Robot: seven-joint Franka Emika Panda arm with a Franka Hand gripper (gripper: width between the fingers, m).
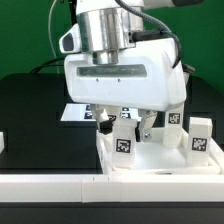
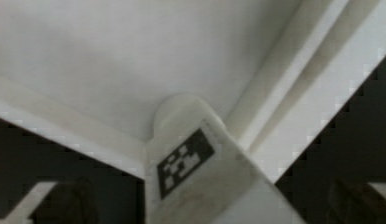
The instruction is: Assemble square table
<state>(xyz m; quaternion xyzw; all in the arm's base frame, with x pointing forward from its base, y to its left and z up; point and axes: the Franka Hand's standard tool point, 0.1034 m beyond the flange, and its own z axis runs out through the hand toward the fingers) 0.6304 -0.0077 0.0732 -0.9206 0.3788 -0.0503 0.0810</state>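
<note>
The white square tabletop [image 1: 150, 160] lies at the exterior view's lower right, with its raised rim showing in the wrist view [image 2: 101, 60]. Four short white tagged legs stand on it: one at the near corner [image 1: 123, 141], one at the right [image 1: 200, 135] and two behind [image 1: 172, 118]. My gripper [image 1: 126, 124] hangs right over the near-corner leg. In the wrist view that leg [image 2: 204, 160] runs between my dark fingers [image 2: 57, 200], with a gap on each side. The gripper [image 2: 208, 208] is open around it.
The marker board [image 1: 75, 112] lies on the black table behind the gripper. A long low white border bar [image 1: 60, 184] runs along the front edge. A small white piece [image 1: 2, 143] sits at the exterior view's far left.
</note>
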